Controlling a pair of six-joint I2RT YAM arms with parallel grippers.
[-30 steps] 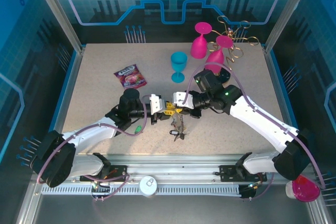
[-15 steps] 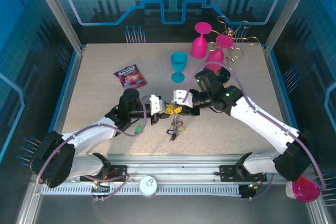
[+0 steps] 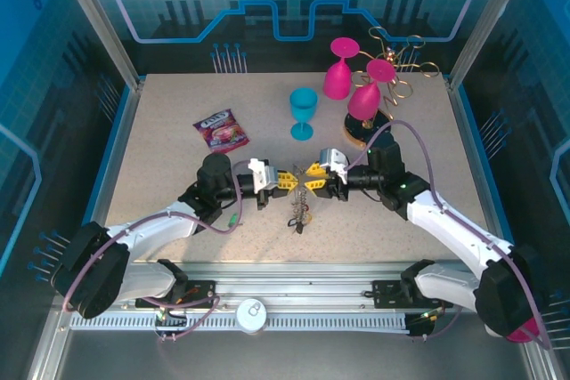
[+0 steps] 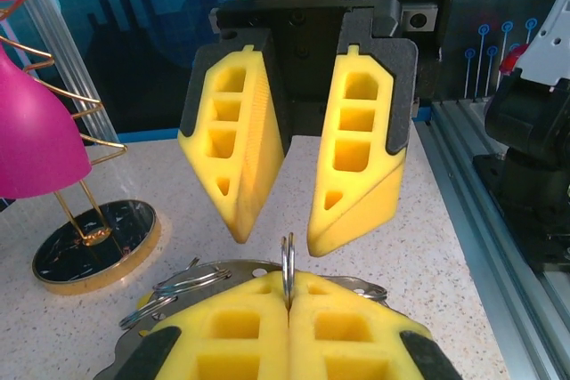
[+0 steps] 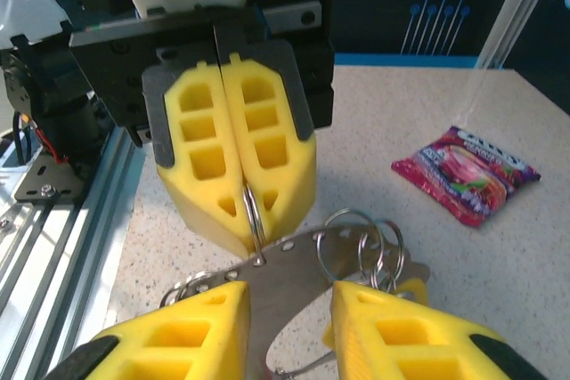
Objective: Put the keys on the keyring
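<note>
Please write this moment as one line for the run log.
left hand: shut on keyring | right hand: open, facing left hand | keys: bunch under the two hands

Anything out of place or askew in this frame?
One pink goblet lies off the table, past its near right corner; two others sit upended at the gold rack. Nothing looks spilled or damaged.
</note>
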